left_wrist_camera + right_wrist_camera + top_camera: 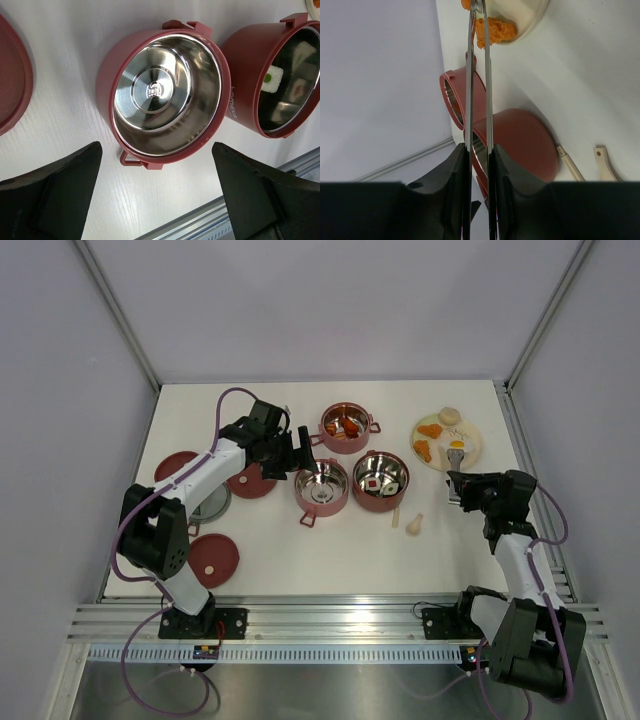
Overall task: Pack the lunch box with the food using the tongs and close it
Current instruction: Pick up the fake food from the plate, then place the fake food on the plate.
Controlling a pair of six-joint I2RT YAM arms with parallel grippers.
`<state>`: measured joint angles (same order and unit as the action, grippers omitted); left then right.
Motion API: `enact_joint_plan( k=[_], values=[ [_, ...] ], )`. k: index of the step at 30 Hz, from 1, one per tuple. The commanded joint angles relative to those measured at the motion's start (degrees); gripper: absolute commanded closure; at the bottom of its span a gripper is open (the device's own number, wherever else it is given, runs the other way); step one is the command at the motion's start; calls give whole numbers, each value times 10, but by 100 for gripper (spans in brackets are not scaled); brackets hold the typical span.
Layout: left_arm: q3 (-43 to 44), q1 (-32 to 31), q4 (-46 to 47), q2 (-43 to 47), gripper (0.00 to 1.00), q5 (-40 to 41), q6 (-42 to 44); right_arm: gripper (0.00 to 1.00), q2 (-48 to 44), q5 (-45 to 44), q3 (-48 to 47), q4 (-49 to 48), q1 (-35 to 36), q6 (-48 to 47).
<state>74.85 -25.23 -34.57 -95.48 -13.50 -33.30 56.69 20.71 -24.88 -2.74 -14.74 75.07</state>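
Right gripper (479, 165) squeezes the tongs (479, 75) narrow at the fried egg on the plate; best to pinch gently, lift straight.

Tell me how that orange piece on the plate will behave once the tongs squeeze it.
The orange piece looks rough and crumbly, so it probably grips well but may shed crumbs. The tongs are thin, smooth metal; a small piece could twist or slip. It likely weighs little.
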Motion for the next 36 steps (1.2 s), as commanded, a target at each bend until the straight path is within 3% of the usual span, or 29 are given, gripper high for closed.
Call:
enact_joint_plan(
  k=[1,6,13,17,23,36],
  values=[
    [8,-3,6,15,4,0,10,100,-4,22,-58,19,-2,-43],
    [15,-3,-1,17,4,5,12,100,-8,46,-139,119,-2,-121],
    [16,-2,-2,25,4,9,10,100,-11,93,-227,187,-2,-216],
    [21,-2,-9,28,4,19,13,100,10,192,-273,194,-2,-268],
    [34,11,-18,38,4,32,13,100,28,298,-349,281,-1,-374],
    [48,54,-40,77,4,43,10,100,17,402,-362,367,15,-468]
  ],
)
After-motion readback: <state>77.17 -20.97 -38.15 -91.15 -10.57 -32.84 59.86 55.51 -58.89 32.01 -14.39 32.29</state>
